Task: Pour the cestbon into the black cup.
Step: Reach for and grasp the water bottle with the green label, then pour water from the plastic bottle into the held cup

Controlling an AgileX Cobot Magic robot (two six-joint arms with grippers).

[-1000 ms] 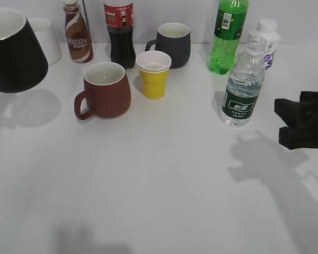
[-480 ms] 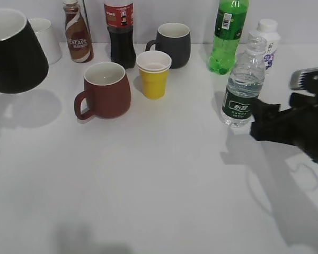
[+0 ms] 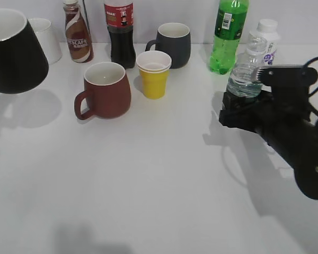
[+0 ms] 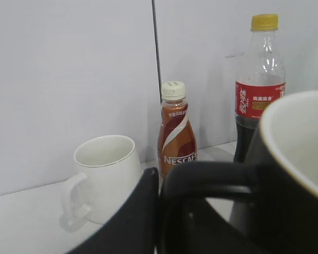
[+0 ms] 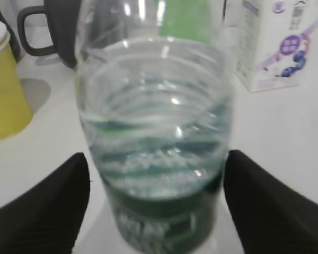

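Cestbon (image 5: 156, 132) stands between the right end effector's (image 5: 156, 203) open fingers.

You see clear ribbed plastic on the cestbon (image 5: 156, 132), glossy black glaze on the black cup (image 3: 13, 53), matt black right gripper (image 5: 156, 211), smooth white counter (image 3: 148, 174)

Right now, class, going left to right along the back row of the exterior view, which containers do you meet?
White mug → Nescafe bottle → cola bottle → dark grey mug → bright green soda bottle → small white bottle.
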